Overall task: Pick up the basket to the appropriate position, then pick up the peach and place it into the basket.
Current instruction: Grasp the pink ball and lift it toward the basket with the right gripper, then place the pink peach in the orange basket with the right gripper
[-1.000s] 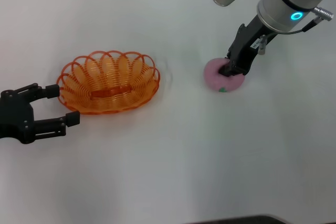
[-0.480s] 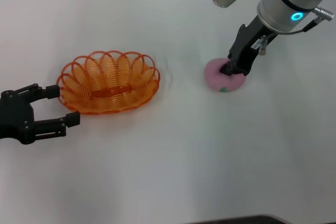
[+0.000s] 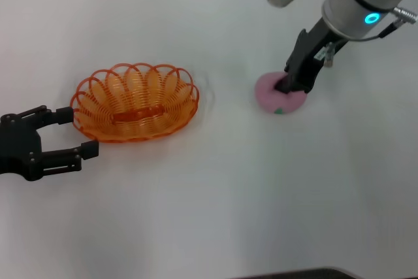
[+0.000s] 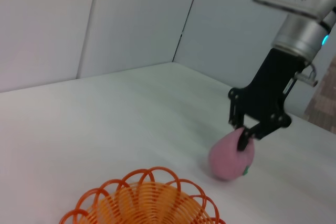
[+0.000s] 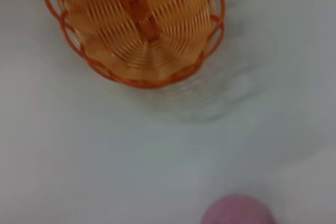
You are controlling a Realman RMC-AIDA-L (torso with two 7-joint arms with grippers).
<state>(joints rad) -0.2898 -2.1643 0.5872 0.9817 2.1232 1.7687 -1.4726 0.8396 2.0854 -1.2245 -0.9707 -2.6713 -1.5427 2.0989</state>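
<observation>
- Peach [image 3: 277, 93]: one. Round and pink, resting on the white surface [image 3: 228, 187]. A small green spot shows low on the side facing the robot. Also seen from the left wrist [image 4: 231, 155] and, in part, from the right wrist [image 5: 239, 211]. No clear long axis.
- Right tool [image 3: 289, 87]: one, black, on the white arm that comes down from above. Its fingers are pressed to the top of the peach and appear to be clamped on it. In the left wrist view [image 4: 247, 139] the fingers straddle the upper part of the fruit.
- Basket [image 3: 136, 102]: one. Oval, orange looped wire with a scalloped rim, upright on the surface with nothing in it. Its long axis runs left to right across the robot's front. It lies well apart from the right tool, on that tool's left, and just beside the left tool. Also in the left wrist [image 4: 144, 203] and right wrist [image 5: 134, 24] views.
- Left tool [image 3: 75, 133]: one, black, low over the surface. Its fingers stand apart, with one fingertip touching or nearly touching the basket's rim. It holds nothing.
</observation>
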